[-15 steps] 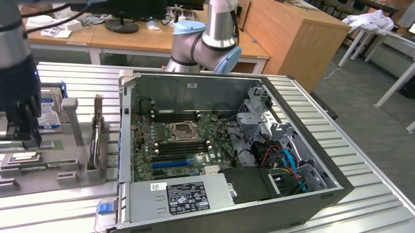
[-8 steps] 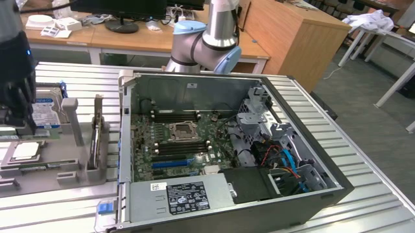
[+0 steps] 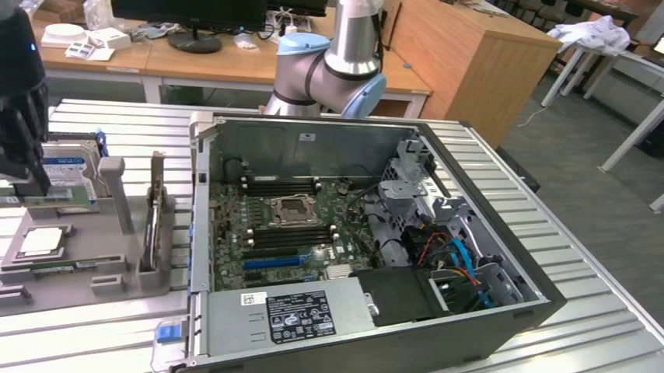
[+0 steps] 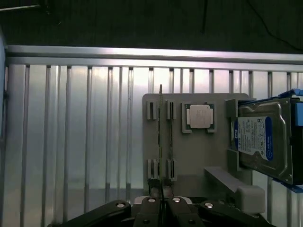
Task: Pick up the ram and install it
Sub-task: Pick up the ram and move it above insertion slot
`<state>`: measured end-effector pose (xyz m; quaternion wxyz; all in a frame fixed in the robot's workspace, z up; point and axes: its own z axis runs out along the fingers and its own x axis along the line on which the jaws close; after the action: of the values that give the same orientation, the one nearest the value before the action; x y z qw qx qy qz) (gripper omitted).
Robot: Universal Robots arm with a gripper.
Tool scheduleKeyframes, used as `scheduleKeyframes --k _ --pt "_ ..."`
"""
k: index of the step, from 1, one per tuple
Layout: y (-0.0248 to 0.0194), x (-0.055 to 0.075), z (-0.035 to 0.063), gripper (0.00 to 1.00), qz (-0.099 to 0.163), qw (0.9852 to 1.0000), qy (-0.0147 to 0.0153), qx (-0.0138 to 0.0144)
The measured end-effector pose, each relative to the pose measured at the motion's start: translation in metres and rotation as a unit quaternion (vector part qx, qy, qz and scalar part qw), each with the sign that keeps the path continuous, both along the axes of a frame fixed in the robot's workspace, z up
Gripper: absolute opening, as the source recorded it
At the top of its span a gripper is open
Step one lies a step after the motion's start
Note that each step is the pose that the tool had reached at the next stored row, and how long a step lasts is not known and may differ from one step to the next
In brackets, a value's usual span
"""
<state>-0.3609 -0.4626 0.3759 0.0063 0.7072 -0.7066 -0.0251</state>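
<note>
Slatted metal desk (image 3: 124, 124), and on it the biggest item we log: an open computer case (image 3: 311, 144), lying on its side. Its green motherboard (image 3: 280, 233) faces up, with the black memory slots (image 3: 272, 185) beside the processor socket. The grey and blue arm (image 3: 347, 47) rises behind the case. On the exterior view's left of the case sits a grey parts holder (image 4: 189, 156), apart from the case wall. A silver hard drive (image 4: 258, 139) with a blue label leans tilted in the holder's end bay. We find the ram (image 4: 161, 127) above the holder's far side from that drive, with its long edge down. It is lifted out of two pairs of grey slot blocks. A small square silver processor (image 4: 199, 116) lies flat in its recess between the ram and the drive. The gripper (image 4: 161, 190) is at one end of the ram. Its fingers (image 4: 152, 188) stand close together, with the thin board edge between them, pinched on the ram. The ram is held above the holder, well apart from the motherboard.
</note>
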Motion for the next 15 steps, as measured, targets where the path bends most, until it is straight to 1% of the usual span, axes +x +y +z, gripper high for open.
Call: scheduleKeyframes --k 4,9,10,15 --pt "0.0 0.0 0.0118 0.12 0.0 1.0 0.0 0.0" --pt "0.0 0.0 0.0215 0.12 0.0 1.0 0.0 0.0" --pt "0.0 0.0 0.0229 0.12 0.0 1.0 0.0 0.0" --pt "0.0 0.0 0.0231 0.12 0.0 1.0 0.0 0.0"
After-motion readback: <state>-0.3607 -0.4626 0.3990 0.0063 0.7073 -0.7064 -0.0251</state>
